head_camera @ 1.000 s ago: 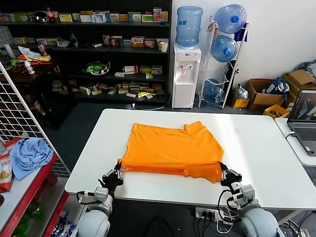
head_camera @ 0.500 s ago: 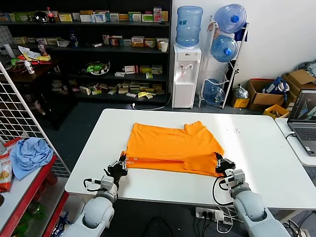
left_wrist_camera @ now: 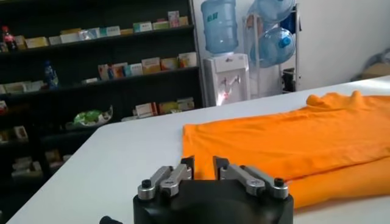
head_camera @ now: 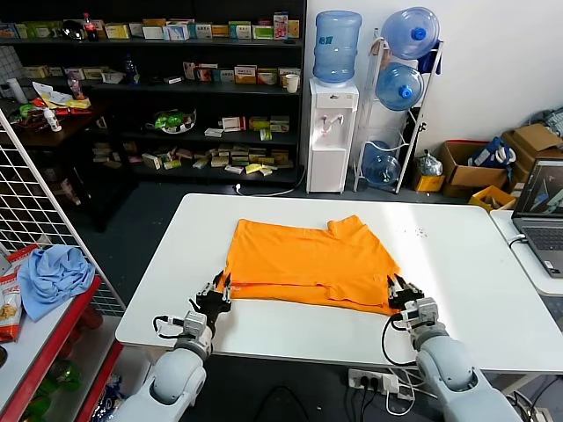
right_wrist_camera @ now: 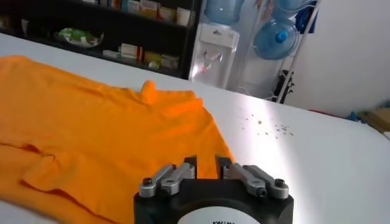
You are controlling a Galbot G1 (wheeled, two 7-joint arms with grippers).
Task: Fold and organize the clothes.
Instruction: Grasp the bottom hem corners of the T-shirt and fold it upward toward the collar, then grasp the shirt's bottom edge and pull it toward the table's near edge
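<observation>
The clothes, one orange short-sleeved shirt (head_camera: 308,259), lie flat on the white table (head_camera: 457,264), with the near hem doubled back as a narrow band along the front. My left gripper (head_camera: 218,294) sits at the shirt's near left corner and is open. In the left wrist view the shirt (left_wrist_camera: 292,137) shows through the gap of that gripper (left_wrist_camera: 203,165), with no fabric pinched. My right gripper (head_camera: 398,290) sits at the near right corner, also open. The right wrist view shows the shirt (right_wrist_camera: 91,122) past that gripper (right_wrist_camera: 206,163), with the fabric lying loose.
A laptop (head_camera: 545,211) stands on a second table at the right. A light blue cloth (head_camera: 53,277) lies on a red shelf at the left, beside a wire rack. Behind the table are a water dispenser (head_camera: 332,132), stocked shelves and cardboard boxes.
Both grippers carried the shirt's near hem a little way forward over the shirt, then opened and let the fabric go. The folded band now lies flatter.
</observation>
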